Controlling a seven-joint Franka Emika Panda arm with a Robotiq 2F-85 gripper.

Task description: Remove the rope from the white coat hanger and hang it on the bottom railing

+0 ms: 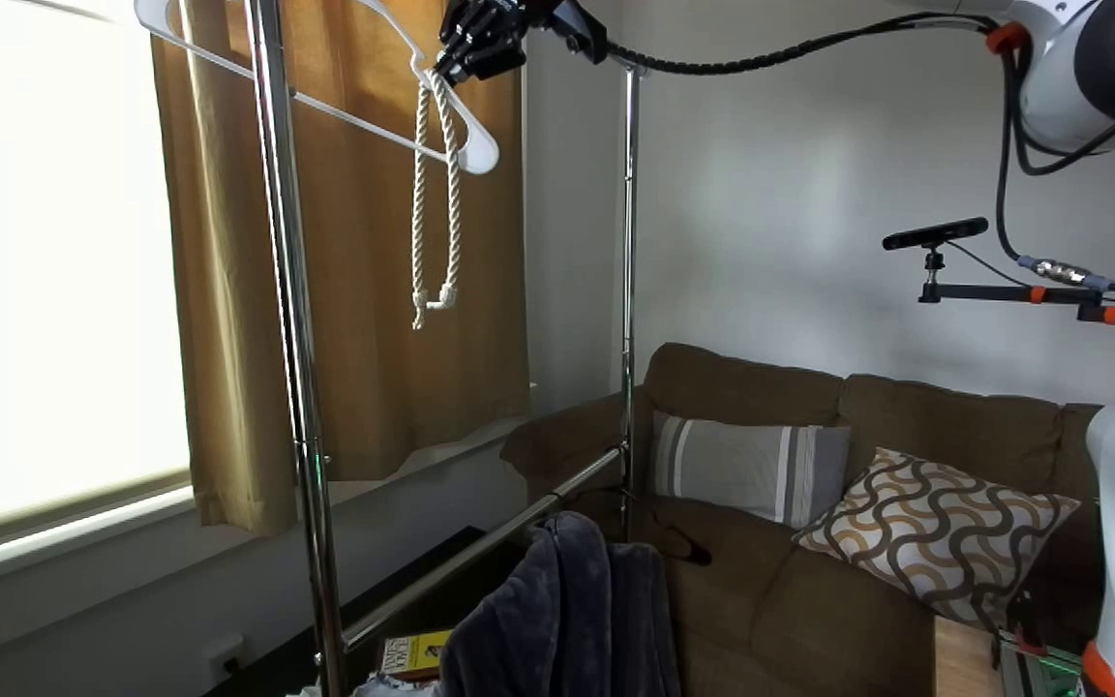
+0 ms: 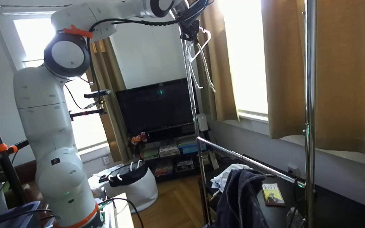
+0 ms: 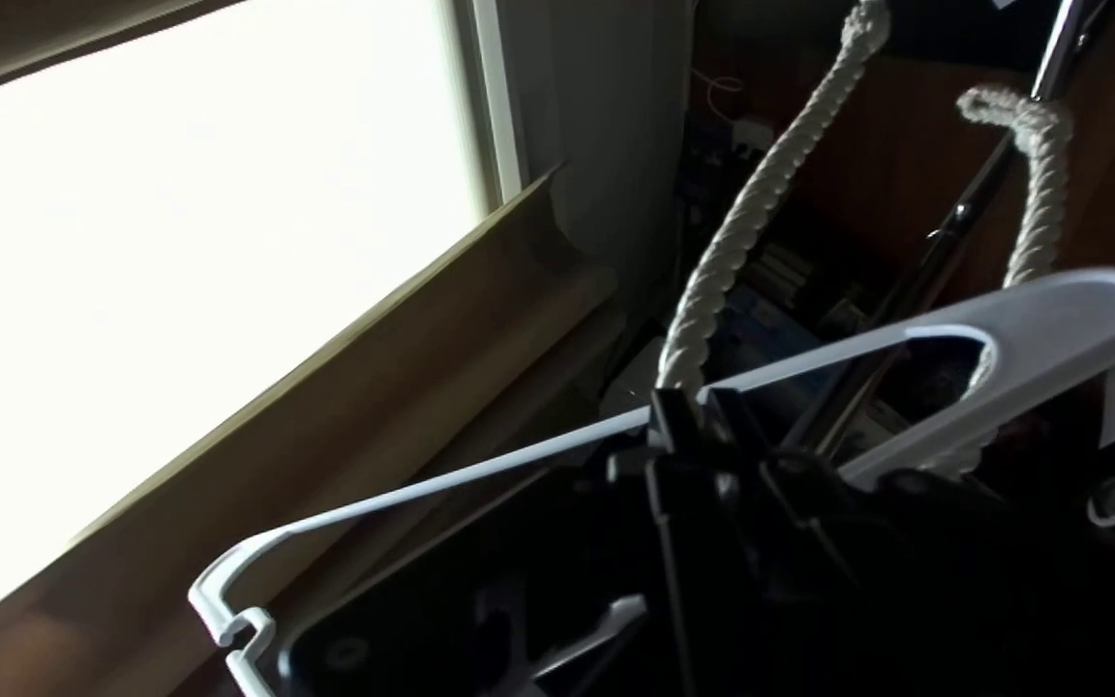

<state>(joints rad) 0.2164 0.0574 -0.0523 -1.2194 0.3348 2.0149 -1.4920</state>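
Rope (image 1: 419, 189) doubled over one arm of the hanger (image 1: 480, 153), in an exterior view; its strands hang toward six o'clock. In an exterior view, the rail (image 2: 223, 149) lies at the rope's five o'clock, well apart. Wrist view: fingers (image 3: 674, 424) narrowly set at the rope's bend; whether they pinch it cannot be told. One strand leads toward one o'clock. Judged light, limp and unslippery, prone to swing; best held at the bend, clear of the hanger.
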